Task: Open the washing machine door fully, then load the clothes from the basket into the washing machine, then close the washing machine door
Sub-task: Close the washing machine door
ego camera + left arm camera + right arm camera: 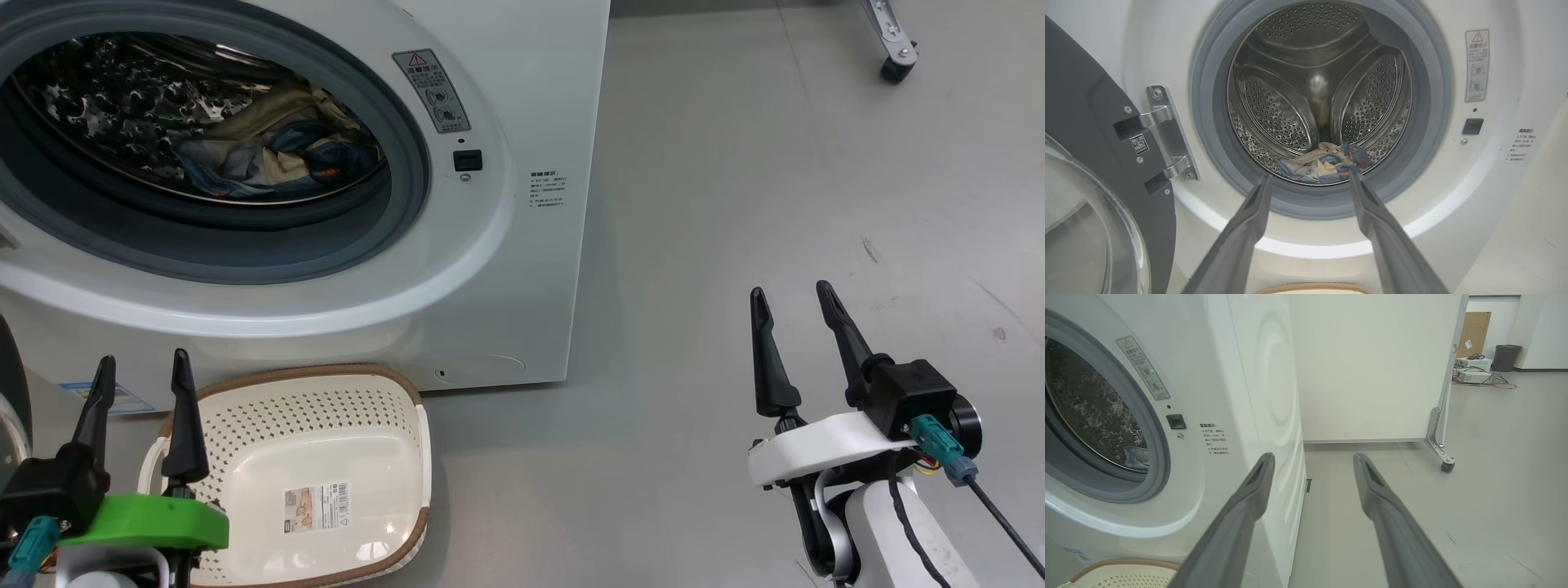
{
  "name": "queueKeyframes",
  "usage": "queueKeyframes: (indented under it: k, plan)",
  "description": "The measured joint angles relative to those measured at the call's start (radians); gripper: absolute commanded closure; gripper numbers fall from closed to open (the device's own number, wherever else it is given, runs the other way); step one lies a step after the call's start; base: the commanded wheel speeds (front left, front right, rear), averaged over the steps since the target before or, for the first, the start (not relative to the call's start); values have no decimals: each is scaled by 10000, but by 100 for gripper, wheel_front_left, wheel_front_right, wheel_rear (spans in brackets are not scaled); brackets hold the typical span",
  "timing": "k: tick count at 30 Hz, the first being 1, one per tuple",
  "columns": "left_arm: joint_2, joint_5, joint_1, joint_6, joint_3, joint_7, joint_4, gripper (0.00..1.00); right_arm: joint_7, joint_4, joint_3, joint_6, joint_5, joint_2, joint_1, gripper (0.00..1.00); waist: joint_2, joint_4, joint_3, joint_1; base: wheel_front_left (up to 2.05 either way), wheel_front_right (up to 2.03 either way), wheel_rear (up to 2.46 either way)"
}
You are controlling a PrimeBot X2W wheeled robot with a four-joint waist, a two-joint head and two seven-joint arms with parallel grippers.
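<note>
Now the left end effector (pixel 143 357) hangs open and unloaded just above the basket (pixel 326 373), whose bare bottom shows a barcode label (pixel 317 506). The right end effector (pixel 790 287) is likewise open, over the grey floor (pixel 775 163). The clothes (pixel 269 155) lie in the drum of the washing machine (pixel 539 98). The washing machine door (pixel 1081 102) stands open at the left. Beyond are a wheeled white panel (pixel 1372 367), a cardboard box (pixel 1474 332) and a bin (pixel 1507 357).
</note>
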Motion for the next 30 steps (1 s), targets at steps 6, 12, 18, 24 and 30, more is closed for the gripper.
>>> queueKeyframes:
  k: [6, 12, 18, 24, 30]
  plan:
    - [-84, 174, 0, 0, 79, 0, 73, 0, 0, 2, -33, 17, 0, 2, 3, 0, 0, 10, -41, 0, -18, 18, 0]
    - [-109, 203, 0, -2, 142, 0, 113, 0, 0, 2, -50, 86, 0, 4, 7, 0, 0, 22, -97, 0, -43, 43, 0]
    - [-142, 251, -1, -8, 194, 0, 113, 0, 0, 0, -67, 86, 0, 8, 33, 0, 0, 18, -94, 0, -64, 64, 0]
    - [-159, 328, -2, -19, 228, 0, 111, 0, 0, -2, -82, 86, 0, 8, 117, 0, 0, -2, -77, 0, -89, 89, 0]
    - [-188, 353, -3, -88, 245, 0, 111, 0, 0, -6, -107, 86, 0, 10, 127, 0, 0, -17, -65, 0, -114, 114, 0]
